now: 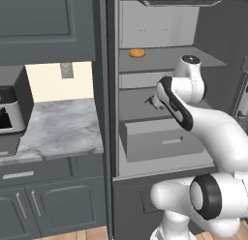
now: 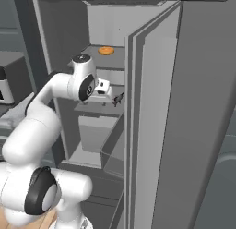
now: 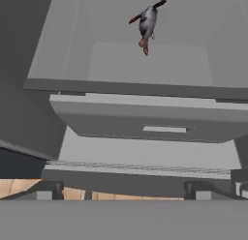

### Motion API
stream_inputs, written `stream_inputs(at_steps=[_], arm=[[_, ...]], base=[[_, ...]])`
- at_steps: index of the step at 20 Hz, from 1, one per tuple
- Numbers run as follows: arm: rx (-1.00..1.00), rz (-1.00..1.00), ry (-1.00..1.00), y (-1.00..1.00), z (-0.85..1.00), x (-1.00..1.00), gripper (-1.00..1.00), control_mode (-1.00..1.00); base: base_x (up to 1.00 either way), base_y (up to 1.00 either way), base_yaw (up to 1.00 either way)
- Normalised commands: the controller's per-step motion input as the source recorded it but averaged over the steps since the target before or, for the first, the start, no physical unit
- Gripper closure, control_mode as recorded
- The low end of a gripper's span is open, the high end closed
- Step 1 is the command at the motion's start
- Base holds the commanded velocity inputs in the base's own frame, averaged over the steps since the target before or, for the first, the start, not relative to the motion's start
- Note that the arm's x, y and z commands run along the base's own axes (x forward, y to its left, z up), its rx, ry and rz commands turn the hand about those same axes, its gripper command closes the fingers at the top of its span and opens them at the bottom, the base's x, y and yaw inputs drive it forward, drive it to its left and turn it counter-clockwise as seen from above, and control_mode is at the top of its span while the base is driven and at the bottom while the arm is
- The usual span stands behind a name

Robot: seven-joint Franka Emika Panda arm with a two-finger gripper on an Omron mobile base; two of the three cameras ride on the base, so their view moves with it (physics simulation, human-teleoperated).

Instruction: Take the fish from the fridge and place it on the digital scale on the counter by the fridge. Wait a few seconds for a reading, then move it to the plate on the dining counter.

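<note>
One small grey fish (image 3: pixel 147 23), red-tipped fins, dark tail

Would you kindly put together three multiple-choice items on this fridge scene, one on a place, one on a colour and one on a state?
1. Where does the fish lie?
A. on the shelf above the drawer
B. inside the drawer
C. on the counter

2. What colour is the round item on the upper shelf?
A. green
B. orange
C. blue

3. How is the gripper?
A. shut on the fish
B. shut on the drawer handle
C. open, holding nothing

Answers: 1 A, the hand view shows it on the shelf behind the drawer front; 2 B, both base views show it orange; 3 C, the fish lies free on its shelf.
</note>
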Motion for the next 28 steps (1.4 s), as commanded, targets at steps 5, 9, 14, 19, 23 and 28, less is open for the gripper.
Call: stream_inputs(at_steps=[5, 9, 14, 19, 23, 28], arm=[[0.00, 0.00, -0.11, 0.00, -0.43, 0.50, -1.00, -1.00], [0.00, 0.00, -0.12, -0.02, -0.26, 0.63, -1.00, -1.00], [0.00, -0.01, -0.02, -0.11, -0.10, 0.76, -1.00, -1.00], [0.00, 0.00, 0.00, -0.08, -0.15, 0.70, -1.00, -1.00], [0.00, 0.00, 0.00, -0.09, -0.12, 0.61, -1.00, -1.00], [0.01, -0.01, 0.00, -0.11, -0.26, 0.61, -1.00, -1.00]], base=[[0.00, 0.00, 0.00], [0.00, 0.00, 0.00], [0.00, 0.00, 0.00], [0.00, 0.00, 0.00], [0.00, 0.00, 0.00], [0.00, 0.00, 0.00]])
